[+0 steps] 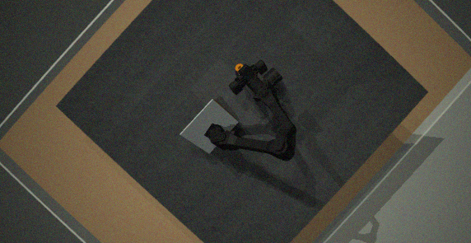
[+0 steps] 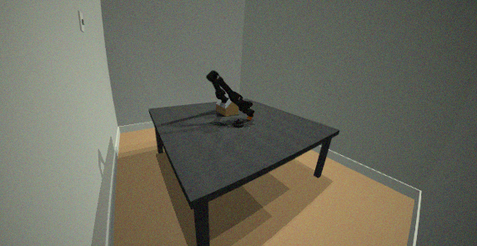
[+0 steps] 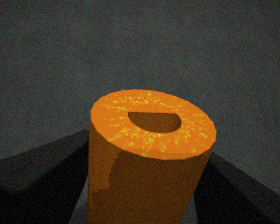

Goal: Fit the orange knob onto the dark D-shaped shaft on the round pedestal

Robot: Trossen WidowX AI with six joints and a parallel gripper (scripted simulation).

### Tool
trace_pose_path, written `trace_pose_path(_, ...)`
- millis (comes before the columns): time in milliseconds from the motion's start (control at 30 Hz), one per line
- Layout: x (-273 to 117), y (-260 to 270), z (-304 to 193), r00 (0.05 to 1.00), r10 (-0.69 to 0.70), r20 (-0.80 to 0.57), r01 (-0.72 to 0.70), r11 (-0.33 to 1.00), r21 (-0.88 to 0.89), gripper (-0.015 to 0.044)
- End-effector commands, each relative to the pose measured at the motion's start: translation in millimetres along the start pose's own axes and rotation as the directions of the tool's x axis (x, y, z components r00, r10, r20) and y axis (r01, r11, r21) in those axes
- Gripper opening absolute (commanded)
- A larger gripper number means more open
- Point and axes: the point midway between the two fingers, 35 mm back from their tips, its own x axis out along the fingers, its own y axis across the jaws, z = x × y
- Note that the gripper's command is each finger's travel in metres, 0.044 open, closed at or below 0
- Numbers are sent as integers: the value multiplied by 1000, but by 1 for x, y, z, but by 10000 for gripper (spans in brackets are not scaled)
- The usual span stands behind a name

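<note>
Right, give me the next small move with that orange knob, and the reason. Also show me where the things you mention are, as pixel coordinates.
Probably carry the orange knob (image 1: 235, 67) (image 2: 249, 118) (image 3: 151, 187) sideways toward the round pedestal (image 2: 238, 123), staying raised: the gripper (image 1: 240, 69) (image 2: 249, 117) (image 3: 145, 151) holds the knob, but the exterior view shows it off to one side of the pedestal, so pushing down now would likely miss the shaft.

One arm (image 1: 286, 119) (image 2: 228, 89), one gripper (image 1: 240, 69) (image 2: 250, 117) (image 3: 145, 151), two fingers, one knob (image 1: 239, 67) (image 2: 249, 118) (image 3: 141, 180), one D-shaped hole (image 3: 156, 122), one pedestal (image 2: 238, 123), one table (image 1: 165, 60) (image 2: 233, 157) (image 3: 141, 45), three visible legs (image 2: 202, 223) at four, seven and eight o'clock in the exterior view, one block (image 1: 202, 126) (image 2: 227, 110), one switch (image 2: 81, 21) at ten o'clock there.
</note>
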Motion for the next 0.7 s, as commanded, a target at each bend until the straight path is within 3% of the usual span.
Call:
trace_pose_path(0,-2,1,-4,998,0,60,0,1000,-3,179)
trace_pose_path(433,-8,2,-18,960,3,280,-2,1000,-4,179)
trace_pose_path(600,-10,1,-17,971,1,238,0,1000,-3,179)
trace_pose_path(667,-9,1,-16,968,1,249,1,1000,-6,231)
